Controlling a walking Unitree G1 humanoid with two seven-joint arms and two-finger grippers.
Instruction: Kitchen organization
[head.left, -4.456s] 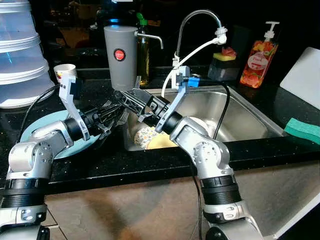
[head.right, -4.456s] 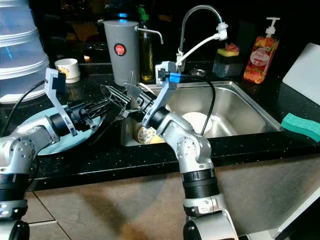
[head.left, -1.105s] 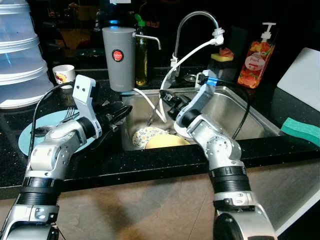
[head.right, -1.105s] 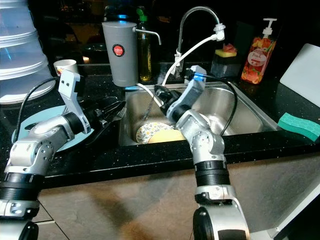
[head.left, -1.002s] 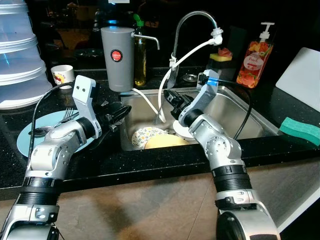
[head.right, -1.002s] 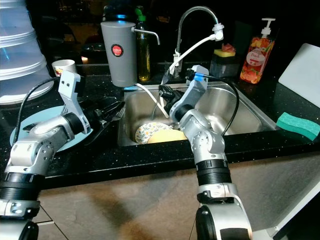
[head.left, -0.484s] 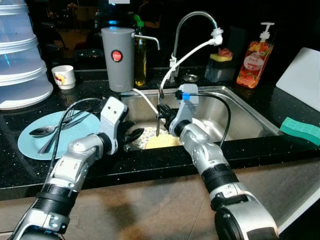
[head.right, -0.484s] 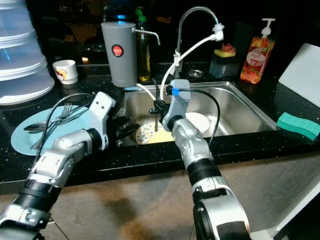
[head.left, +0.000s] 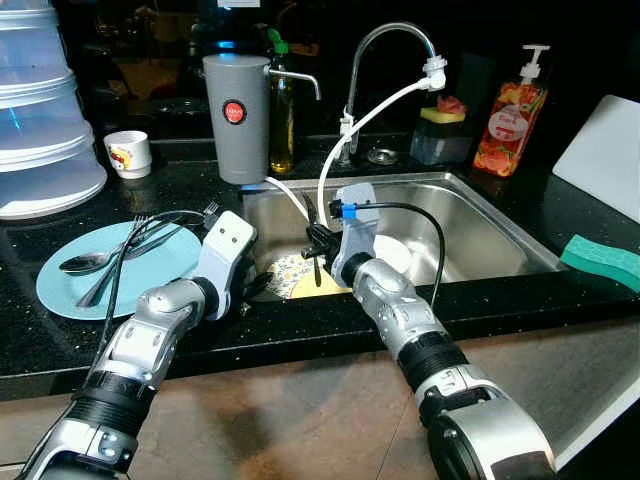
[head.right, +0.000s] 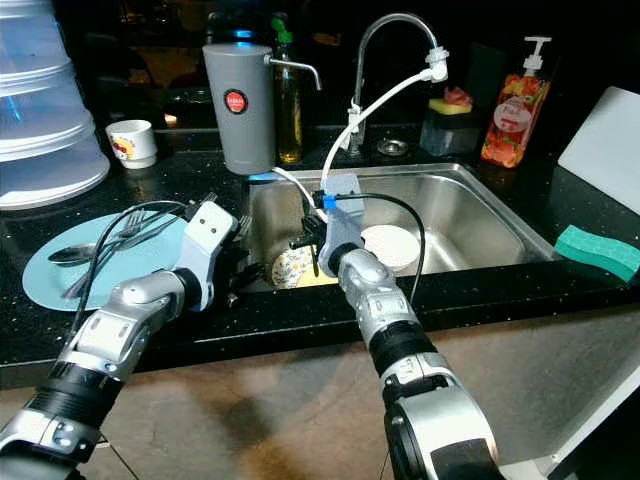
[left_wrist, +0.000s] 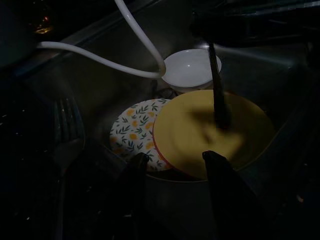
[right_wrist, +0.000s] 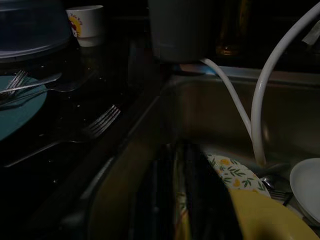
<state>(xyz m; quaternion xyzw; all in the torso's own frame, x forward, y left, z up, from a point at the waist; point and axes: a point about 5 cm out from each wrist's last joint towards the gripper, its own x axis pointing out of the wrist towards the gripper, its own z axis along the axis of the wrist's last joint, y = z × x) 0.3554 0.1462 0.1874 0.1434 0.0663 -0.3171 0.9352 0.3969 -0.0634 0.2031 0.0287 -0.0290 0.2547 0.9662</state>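
Note:
In the sink (head.left: 480, 225) a yellow plate (left_wrist: 215, 132) overlaps a floral plate (left_wrist: 132, 127), with a white bowl (left_wrist: 187, 67) behind them. My right gripper (head.left: 316, 243) hangs over the sink's left end, shut on a thin dark utensil (left_wrist: 218, 100) that points down at the yellow plate. At the sink's left rim my left gripper (left_wrist: 172, 157) is open, nothing between its fingers (left_wrist: 135, 172). On the counter lies a blue plate (head.left: 60, 290) carrying a spoon (head.left: 85, 262) and forks. A loose fork (right_wrist: 100, 125) rests between that plate and the sink.
A grey canister (head.left: 236, 115), an oil bottle (head.left: 283, 110) and the tap (head.left: 385, 50) with its white hose (head.left: 335, 150) stand behind the sink. A small cup (head.left: 128, 152) and clear stacked containers (head.left: 40, 120) are at back left. A green sponge (head.left: 600, 262) and soap bottle (head.left: 510, 115) are on the right.
My left arm has swung from over the counter by the blue plate to the sink's left end. In the last half second the right gripper has sunk slightly with the utensil.

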